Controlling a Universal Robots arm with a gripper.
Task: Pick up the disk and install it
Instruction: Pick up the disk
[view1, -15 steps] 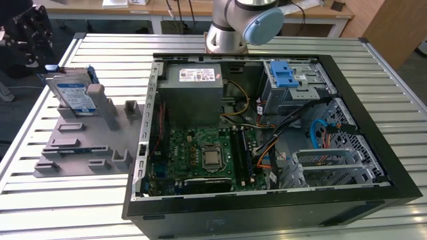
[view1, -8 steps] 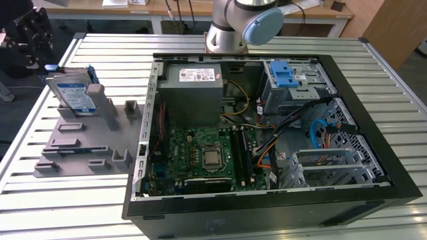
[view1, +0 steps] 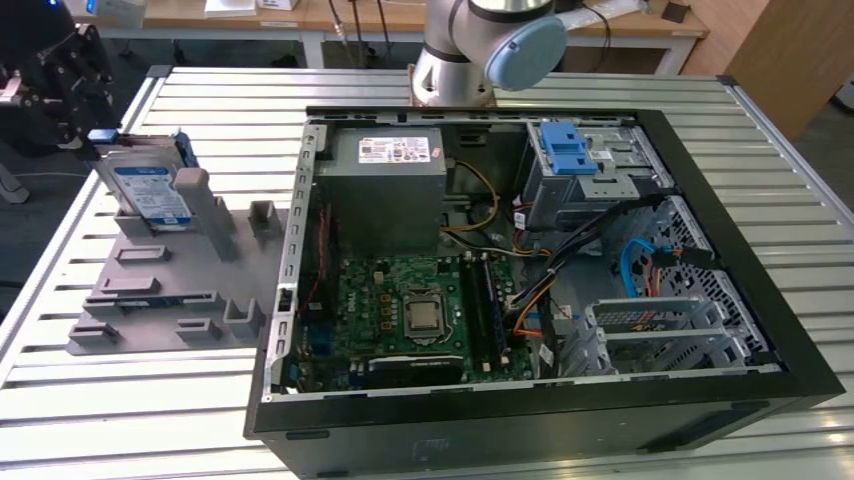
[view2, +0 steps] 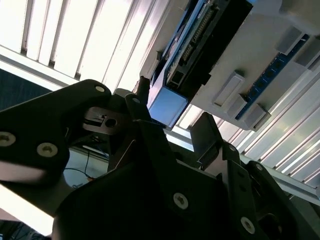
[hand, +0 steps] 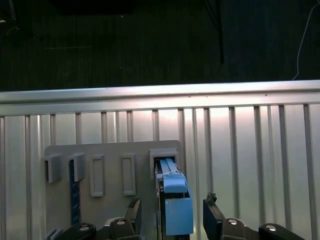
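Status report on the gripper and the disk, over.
Gripper open, fingers either side of the disk. Disk upright in grey holder, not lifted. Open computer case beside the holder.

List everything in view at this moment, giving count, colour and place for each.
disk: one, silver with blue rails, upright in the holder
holder: one, grey, on the table, to the exterior view's left of the case
computer case: one, black, open, mid-table
metal box: one, grey, inside the case
latch: one, blue, inside the case
table: one, silver slats, under everything
arm: one, grey, beyond the case in the exterior view
gripper: one, black, open, straddling the disk
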